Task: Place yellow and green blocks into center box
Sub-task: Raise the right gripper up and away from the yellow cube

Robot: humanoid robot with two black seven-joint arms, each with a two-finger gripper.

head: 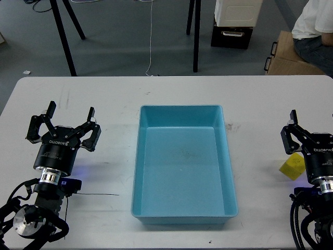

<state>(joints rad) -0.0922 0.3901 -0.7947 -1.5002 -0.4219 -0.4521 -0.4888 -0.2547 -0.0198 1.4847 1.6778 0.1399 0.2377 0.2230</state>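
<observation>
White matte surface (104, 99), faintly scuffed. Centre: box (230, 172), light blue plastic, shallow, rectangular, rolled rim, smooth floor. Right edge: yellow block (292, 166), small bright cube, tilted, lying just beside the right hand (297, 136); that hand's fingers partly out of frame, state cannot be told. Left hand (70, 123): black, fingers spread, holding nothing, well apart from the box.
</observation>
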